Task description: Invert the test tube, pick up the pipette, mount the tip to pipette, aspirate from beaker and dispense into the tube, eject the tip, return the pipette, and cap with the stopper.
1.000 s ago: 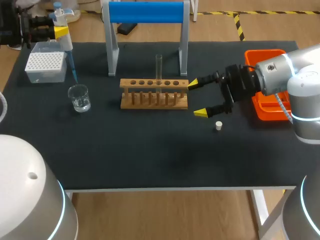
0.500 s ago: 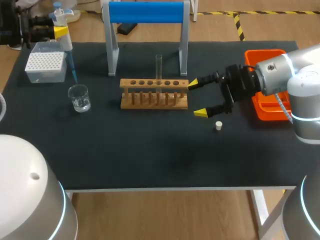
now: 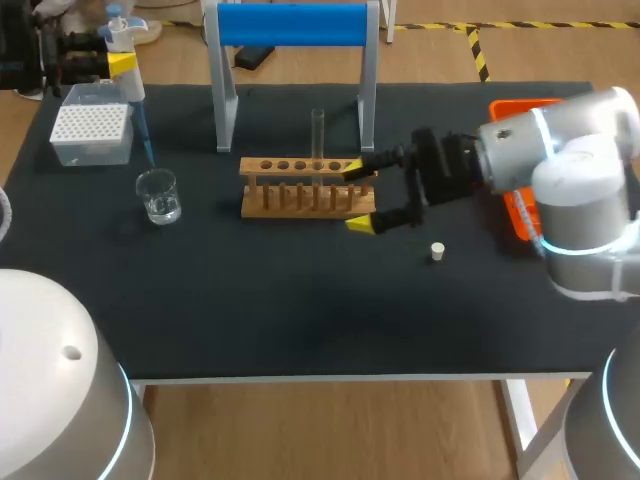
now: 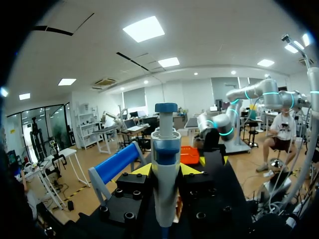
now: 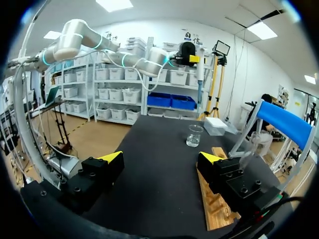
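My left gripper (image 4: 165,169) is clamped on the pipette (image 3: 132,90), one finger on each side of its body. It holds the pipette upright at the desk's 10 o'clock corner, with the thin lower end hanging just above the beaker (image 3: 159,195). I read that as the set-up for a straight drop into the liquid. I cannot tell from here whether a tip is mounted. The tip box (image 3: 92,133) sits just beside the beaker at its 11 o'clock, so either job is a short move. The tube (image 3: 318,135) stands upright in the wooden rack (image 3: 308,187) near mid-desk, just on the near side of the blue stand (image 3: 292,25), and it is uncapped. My right gripper (image 3: 358,197) comes in from 3 o'clock, spread wide and holding nothing. One yellow tip is at the rack's far side and the other at its near side, straddling the rack's 3 o'clock end, and I see no contact. The wrist view shows the rack passing under one finger, with the tube ahead of it. My guess is that it is lined up to steady the rack or to reach the tube for dispensing. The stopper (image 3: 437,251) lies at the rack's 4 o'clock, apart from it, with the orange tray (image 3: 520,106) at 3 o'clock. Capping is not yet done.
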